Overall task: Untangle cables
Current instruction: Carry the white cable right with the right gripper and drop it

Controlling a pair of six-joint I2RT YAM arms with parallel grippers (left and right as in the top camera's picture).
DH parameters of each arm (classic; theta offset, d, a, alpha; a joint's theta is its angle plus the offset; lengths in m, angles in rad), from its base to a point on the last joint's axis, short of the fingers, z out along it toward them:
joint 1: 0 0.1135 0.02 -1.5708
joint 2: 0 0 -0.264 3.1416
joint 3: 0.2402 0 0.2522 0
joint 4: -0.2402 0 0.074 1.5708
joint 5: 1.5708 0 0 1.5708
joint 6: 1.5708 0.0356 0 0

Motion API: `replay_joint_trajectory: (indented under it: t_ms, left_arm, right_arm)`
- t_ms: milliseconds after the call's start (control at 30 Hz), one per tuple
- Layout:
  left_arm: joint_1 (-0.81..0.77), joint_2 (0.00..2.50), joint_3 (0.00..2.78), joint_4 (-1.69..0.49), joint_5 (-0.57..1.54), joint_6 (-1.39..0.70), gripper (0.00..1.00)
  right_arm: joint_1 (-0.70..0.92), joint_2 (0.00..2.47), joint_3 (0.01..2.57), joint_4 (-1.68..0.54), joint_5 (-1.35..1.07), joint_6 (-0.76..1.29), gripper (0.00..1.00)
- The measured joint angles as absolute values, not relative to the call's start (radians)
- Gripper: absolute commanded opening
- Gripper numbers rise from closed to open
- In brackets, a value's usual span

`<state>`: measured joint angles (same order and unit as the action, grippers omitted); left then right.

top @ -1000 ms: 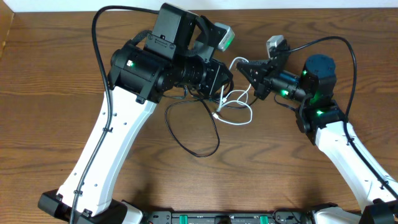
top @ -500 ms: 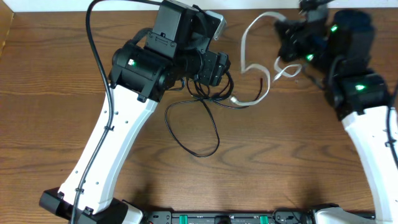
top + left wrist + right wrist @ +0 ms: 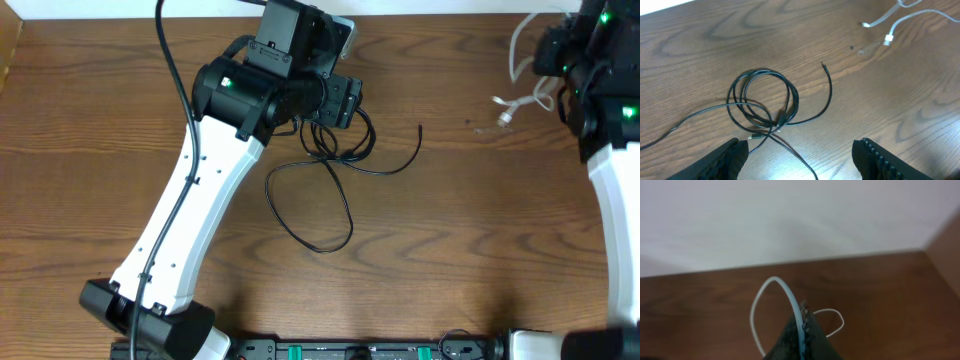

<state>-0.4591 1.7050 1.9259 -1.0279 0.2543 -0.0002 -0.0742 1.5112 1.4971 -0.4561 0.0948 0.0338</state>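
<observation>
Freed of the white cable [image 3: 776,279], the black cable lies coiled near the bench [image 3: 90,150] middle, light and limp. Left gripper [image 3: 800,152] hovers wide open; take the loose end. Far-right corner: right gripper [image 3: 802,330] pinches the white cable.

Your left arm [image 3: 185,215] and right arm [image 3: 612,200] have white links and black joint housings with green lights; a thick black wire [image 3: 170,62] follows the left.

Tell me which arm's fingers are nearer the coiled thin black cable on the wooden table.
Left. The left fingers hang high above the coiled thin black cable; the right fingers are far off at the wooden table's right edge, pinching a thin white cable.
</observation>
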Motion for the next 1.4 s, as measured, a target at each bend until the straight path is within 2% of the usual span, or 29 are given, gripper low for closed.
replay_joint_trajectory:
  t_ms: [267,500,633,667,767,833,900,1067,1233,1400]
  left_arm:
    - [-0.458,1.752,1.926,-1.014,0.252,0.000,0.73]
    - [-0.458,1.784,1.926,-1.010,0.252,-0.003,0.72]
    - [-0.458,1.806,1.926,-1.009,0.252,-0.003,0.73]
    - [-0.458,1.811,1.926,-1.009,0.252,-0.003,0.72]
    - [-0.458,1.820,1.926,-1.009,0.252,-0.003,0.72]
    - [-0.458,1.820,1.926,-1.009,0.252,-0.003,0.72]
    - [-0.458,1.820,1.926,-1.009,0.252,-0.003,0.73]
    - [-0.458,1.820,1.926,-1.009,0.244,-0.003,0.73]
    - [-0.443,1.820,1.926,-1.010,0.191,-0.024,0.73]
    - [-0.349,1.820,1.923,-1.041,0.167,-0.113,0.73]
  right_arm:
    - [-0.243,1.615,1.497,-0.475,0.169,0.041,0.01]
    - [-0.348,1.615,1.498,-0.695,0.205,0.202,0.02]
    - [-0.428,1.657,1.498,-0.791,0.216,0.272,0.22]
    - [-0.449,1.677,1.498,-0.802,0.218,0.283,0.31]
    - [-0.496,1.740,1.497,-0.827,0.194,0.309,0.68]
    - [-0.510,1.759,1.497,-0.830,0.163,0.311,0.89]
    - [-0.512,1.760,1.497,-0.831,0.145,0.311,0.98]
    - [-0.511,1.755,1.497,-0.828,0.059,0.260,0.99]
    - [-0.479,1.713,1.497,-0.823,-0.177,0.091,0.99]
    - [-0.311,1.644,1.497,-0.822,-0.364,-0.022,0.99]
